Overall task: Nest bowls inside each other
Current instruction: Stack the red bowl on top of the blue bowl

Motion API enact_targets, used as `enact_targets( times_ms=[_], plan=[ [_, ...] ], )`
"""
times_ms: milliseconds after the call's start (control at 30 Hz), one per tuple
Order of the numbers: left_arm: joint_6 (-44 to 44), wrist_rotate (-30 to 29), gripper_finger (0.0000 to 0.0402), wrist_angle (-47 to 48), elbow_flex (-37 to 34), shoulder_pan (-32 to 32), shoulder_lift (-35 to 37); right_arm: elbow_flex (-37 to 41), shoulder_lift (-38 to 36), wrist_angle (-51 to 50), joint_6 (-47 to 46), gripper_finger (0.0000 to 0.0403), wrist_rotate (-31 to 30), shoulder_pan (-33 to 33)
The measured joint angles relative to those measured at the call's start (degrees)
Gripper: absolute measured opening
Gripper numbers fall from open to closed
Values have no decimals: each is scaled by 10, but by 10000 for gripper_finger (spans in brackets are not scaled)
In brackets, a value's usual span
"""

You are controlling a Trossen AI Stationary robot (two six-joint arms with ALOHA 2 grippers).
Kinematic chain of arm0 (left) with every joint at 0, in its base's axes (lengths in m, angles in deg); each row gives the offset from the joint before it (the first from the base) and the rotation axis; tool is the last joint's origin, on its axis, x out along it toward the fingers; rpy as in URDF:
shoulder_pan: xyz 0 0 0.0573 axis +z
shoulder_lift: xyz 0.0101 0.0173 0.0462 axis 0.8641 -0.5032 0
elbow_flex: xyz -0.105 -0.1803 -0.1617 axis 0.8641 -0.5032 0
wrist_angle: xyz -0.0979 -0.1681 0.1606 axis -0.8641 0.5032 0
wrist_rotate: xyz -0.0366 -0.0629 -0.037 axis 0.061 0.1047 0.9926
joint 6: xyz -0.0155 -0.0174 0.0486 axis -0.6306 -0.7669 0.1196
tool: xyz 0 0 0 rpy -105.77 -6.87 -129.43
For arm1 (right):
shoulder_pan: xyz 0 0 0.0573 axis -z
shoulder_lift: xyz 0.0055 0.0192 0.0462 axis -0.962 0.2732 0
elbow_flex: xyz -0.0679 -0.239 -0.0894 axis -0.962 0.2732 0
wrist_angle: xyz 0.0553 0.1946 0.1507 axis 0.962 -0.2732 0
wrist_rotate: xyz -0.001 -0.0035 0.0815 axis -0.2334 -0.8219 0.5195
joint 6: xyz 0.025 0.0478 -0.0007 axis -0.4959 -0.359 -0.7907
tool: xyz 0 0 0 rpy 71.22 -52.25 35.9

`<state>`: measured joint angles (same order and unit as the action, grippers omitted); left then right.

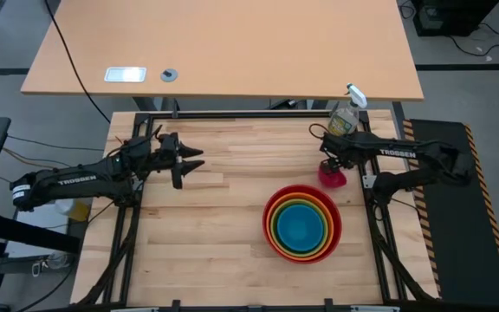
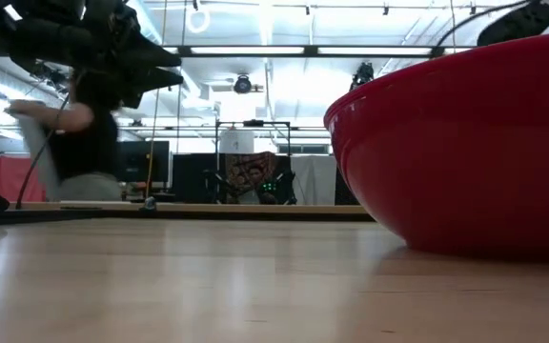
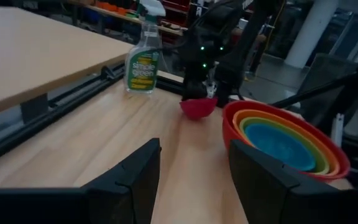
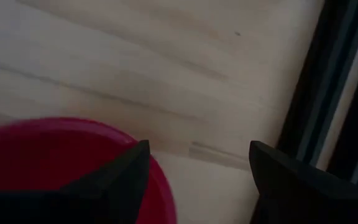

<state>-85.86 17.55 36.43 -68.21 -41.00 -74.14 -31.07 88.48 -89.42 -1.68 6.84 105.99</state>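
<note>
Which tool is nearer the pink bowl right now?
Right. The right tool is directly over the pink bowl, open. The left tool hangs far across the table from it, also open.

Overhead, table-level, two wrist cameras

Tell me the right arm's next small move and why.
Probably lower the open right hand so one finger goes inside the pink bowl and one outside its rim, then close. The stack already holds blue, green and orange inside red, and the pink bowl sits alone near the spray bottle. In the right wrist view its rim lies between the fingers, close to the left one. The left hand waits, open.
</note>
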Motion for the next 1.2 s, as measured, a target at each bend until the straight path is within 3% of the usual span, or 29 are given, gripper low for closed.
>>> enact_targets(
  times_ms=[233,400,833,1200],
  plan=[
    [20,-13,192,-2,0,0,0,36,0,72,38,279,46,41],
    [20,-13,192,-2,0,0,0,28,-3,52,36,276,50,38],
    [20,-13,192,-9,0,0,0,-21,-57,-32,-8,259,50,-7],
    [20,-13,192,-8,0,0,0,-11,-121,-82,-58,259,80,-69]
  ],
)
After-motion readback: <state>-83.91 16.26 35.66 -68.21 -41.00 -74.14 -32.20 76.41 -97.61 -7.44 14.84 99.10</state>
